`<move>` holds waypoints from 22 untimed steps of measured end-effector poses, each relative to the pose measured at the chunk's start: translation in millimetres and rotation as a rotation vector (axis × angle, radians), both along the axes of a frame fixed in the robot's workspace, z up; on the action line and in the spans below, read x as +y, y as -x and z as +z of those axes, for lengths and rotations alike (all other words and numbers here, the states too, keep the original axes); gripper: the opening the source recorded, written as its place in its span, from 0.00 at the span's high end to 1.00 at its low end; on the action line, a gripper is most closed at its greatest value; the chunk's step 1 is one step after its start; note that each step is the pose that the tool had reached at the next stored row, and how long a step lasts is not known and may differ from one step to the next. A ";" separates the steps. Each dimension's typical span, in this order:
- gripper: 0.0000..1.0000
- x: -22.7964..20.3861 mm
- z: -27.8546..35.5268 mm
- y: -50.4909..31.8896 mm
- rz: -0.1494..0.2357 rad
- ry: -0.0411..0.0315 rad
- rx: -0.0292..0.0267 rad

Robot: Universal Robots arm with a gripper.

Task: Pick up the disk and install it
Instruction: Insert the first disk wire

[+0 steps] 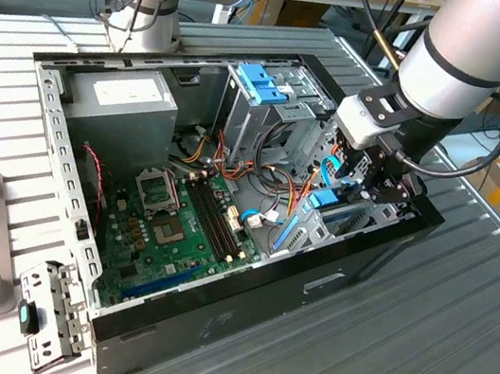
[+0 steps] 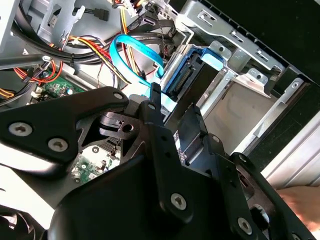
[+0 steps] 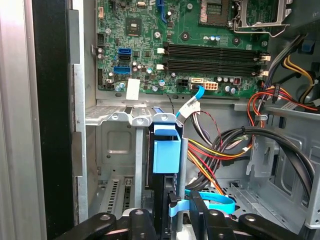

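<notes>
- The jaws of the gripper (image 3: 185, 204) stand a little apart and seem to clamp nothing, though the view there is cramped.
- Just ahead, the disk (image 3: 166, 152) stands on edge in a slot of the drive cage (image 3: 117, 117), its light-blue carrier end towards the gripper.
- A light-blue cable (image 3: 215, 202) curls just beside the gripper.
- The cage fills the computer case (image 1: 207, 329) corner at the exterior view's right.
</notes>
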State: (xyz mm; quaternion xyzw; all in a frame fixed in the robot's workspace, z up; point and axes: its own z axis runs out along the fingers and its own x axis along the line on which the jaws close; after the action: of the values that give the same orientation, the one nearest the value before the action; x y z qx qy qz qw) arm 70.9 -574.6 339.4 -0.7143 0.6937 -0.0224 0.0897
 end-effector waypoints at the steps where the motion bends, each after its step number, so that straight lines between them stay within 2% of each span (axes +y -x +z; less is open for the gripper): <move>1: 0.58 0.0 0.0 0.0 0.000 0.0001 0.0000; 3: 0.58 0.0 0.0 0.0 0.000 0.0012 0.0001; 5: 0.58 0.1 2.7 -0.1 0.000 0.0075 0.0001; 6: 0.58 0.1 6.7 0.0 0.000 0.0123 0.0001; 10: 0.58 0.3 19.0 -0.1 0.000 0.0224 0.0001; 13: 0.58 0.3 19.4 -0.1 0.000 0.0224 0.0001; 14: 0.58 0.3 19.4 -0.2 0.000 0.0225 0.0058; 15: 0.58 0.3 19.3 -0.6 0.000 0.0225 0.0305; 16: 0.58 0.3 19.2 -0.8 0.001 0.0225 0.0451; 17: 0.58 0.3 19.1 -1.4 0.001 0.0225 0.0827; 18: 0.58 0.3 19.1 -1.5 0.001 0.0226 0.0929; 22: 0.58 0.3 19.0 -1.5 0.001 0.0225 0.0947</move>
State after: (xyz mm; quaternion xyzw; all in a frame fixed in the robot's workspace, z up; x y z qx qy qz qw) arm 72.4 -574.3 358.5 -0.7159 0.6965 0.0037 0.0487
